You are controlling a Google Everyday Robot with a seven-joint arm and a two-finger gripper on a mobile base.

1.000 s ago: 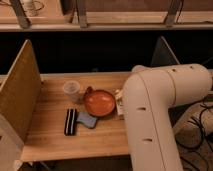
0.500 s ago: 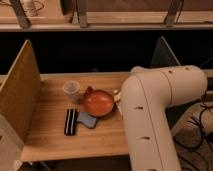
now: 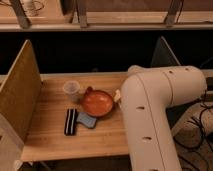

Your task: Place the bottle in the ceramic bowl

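The orange-red ceramic bowl (image 3: 97,103) sits in the middle of the wooden table (image 3: 50,140), with a small nub on its far-left rim. My big white arm (image 3: 155,110) fills the right side and reaches down just right of the bowl. My gripper is hidden behind the arm, by the bowl's right rim. A small pale piece (image 3: 117,95) peeks out there, touching or just above the rim. I cannot tell whether it is the bottle or part of the gripper. The bowl looks empty.
A translucent plastic cup (image 3: 71,89) stands just left of and behind the bowl. A black block (image 3: 70,122) and a blue object (image 3: 86,120) lie in front of the bowl. Upright wooden panels (image 3: 20,95) wall the table's left side. A dark gap lies behind.
The arm has shifted only slightly by the bowl's right rim. The bowl has slid slightly left; the cup and other objects have not moved.
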